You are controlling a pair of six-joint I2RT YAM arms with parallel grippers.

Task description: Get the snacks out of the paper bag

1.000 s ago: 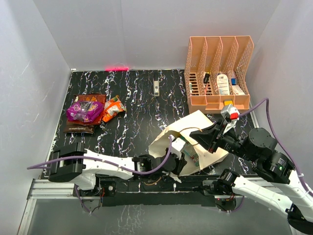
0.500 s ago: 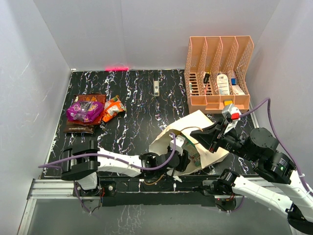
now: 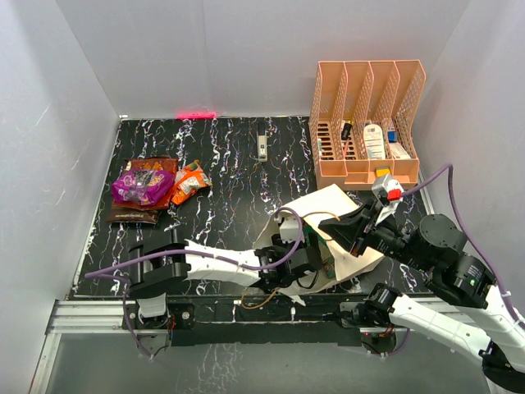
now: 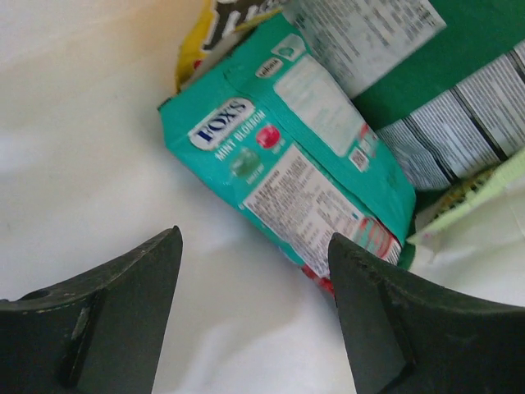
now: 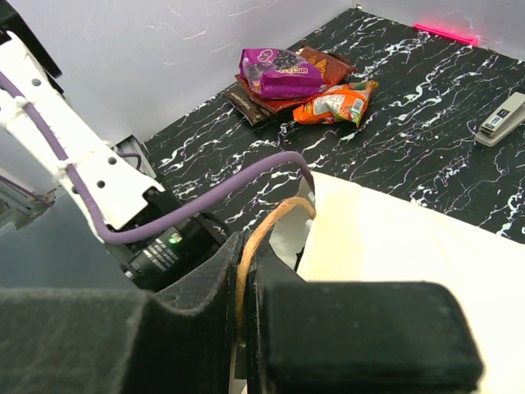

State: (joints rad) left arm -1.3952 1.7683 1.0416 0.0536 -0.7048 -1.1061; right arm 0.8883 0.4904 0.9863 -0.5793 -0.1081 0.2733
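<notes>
Left gripper (image 4: 254, 246) widened, teal snack packet (image 4: 287, 156) diagonal

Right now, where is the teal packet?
The teal packet lies inside the paper bag in the left wrist view, ahead of the open left pincer, a striped green packet at its right.

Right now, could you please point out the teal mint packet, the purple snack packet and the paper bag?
teal mint packet (image 4: 303, 164), left wrist view, middle of its printed face.
purple snack packet (image 3: 141, 185), top external view, centre of the packet.
paper bag (image 3: 328, 201), top external view, bare upper panel.
</notes>
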